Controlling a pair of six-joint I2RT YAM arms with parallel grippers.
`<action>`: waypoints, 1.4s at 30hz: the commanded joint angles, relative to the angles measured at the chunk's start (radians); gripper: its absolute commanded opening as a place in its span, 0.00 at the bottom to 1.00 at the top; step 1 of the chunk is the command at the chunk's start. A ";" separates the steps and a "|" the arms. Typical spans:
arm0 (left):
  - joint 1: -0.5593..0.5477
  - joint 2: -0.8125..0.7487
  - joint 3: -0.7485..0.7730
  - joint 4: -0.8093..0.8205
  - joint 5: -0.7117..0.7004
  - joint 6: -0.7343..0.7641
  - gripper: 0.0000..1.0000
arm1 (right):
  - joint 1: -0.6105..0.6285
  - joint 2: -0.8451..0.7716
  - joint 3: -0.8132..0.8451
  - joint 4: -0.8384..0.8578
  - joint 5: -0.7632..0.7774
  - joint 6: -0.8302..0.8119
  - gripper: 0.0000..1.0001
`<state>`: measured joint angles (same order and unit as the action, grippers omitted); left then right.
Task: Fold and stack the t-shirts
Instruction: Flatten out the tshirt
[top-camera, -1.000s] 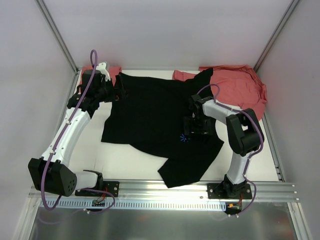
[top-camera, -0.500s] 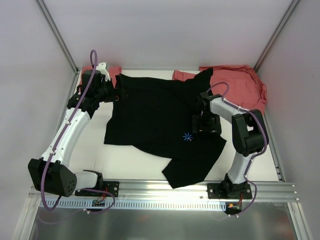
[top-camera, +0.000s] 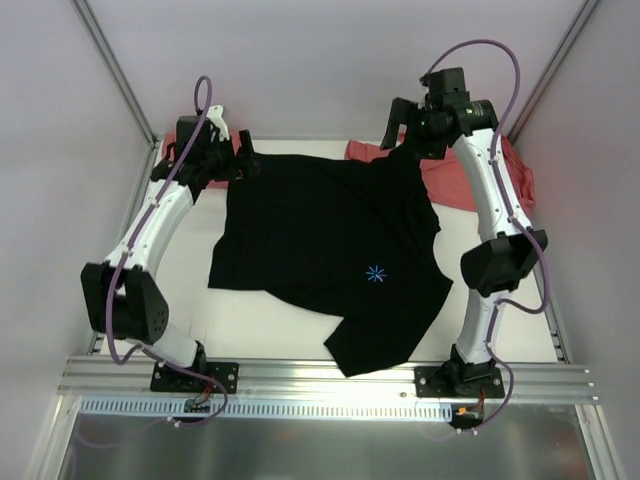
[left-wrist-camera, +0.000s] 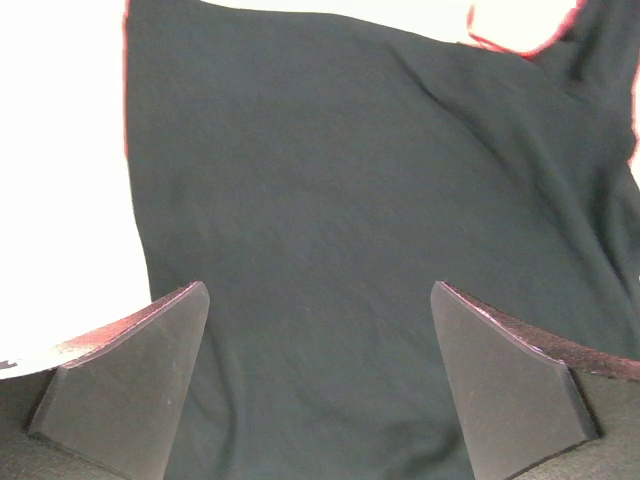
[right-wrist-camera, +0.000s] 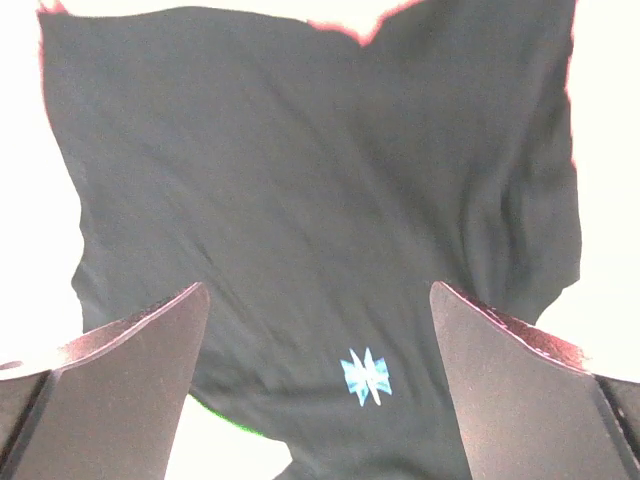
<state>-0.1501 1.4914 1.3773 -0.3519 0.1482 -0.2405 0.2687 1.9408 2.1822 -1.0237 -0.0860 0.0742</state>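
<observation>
A large black t-shirt (top-camera: 320, 235) lies spread across the middle of the table, with its light-blue starburst mark (top-camera: 376, 273) facing up and one sleeve trailing toward the front edge. Salmon-red t-shirts lie bunched at the back right (top-camera: 480, 175), and another peeks out at the back left (top-camera: 228, 148). My left gripper (top-camera: 245, 160) hovers open over the black shirt's back left corner; its view shows only black cloth (left-wrist-camera: 350, 200) between the fingers (left-wrist-camera: 130, 380). My right gripper (top-camera: 398, 125) is raised high at the back right, open and empty. It looks down on the black shirt (right-wrist-camera: 300, 150) and the starburst (right-wrist-camera: 366, 377).
White enclosure walls and slanted aluminium posts (top-camera: 115, 75) close in the back corners. A metal rail (top-camera: 330, 375) carrying both arm bases runs along the front edge. Bare white table (top-camera: 250, 320) shows at the front left of the shirt.
My right arm has lifted off the shirt's middle and swung up to the back right. The left arm has sunk slightly at the back left corner. The shirt's right side has settled.
</observation>
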 joint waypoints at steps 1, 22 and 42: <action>0.038 0.154 0.135 0.077 0.005 0.099 0.95 | -0.066 0.145 0.213 -0.088 -0.118 0.021 1.00; 0.014 0.422 0.393 -0.002 0.033 0.041 0.90 | -0.368 0.579 0.192 0.594 -0.508 0.447 0.99; -0.032 0.328 0.293 -0.033 0.024 0.046 0.90 | -0.465 0.199 -0.226 0.350 -0.393 0.205 0.99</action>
<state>-0.1684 1.8465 1.6539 -0.3820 0.1631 -0.1947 -0.1814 2.2799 1.9980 -0.6128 -0.4992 0.3462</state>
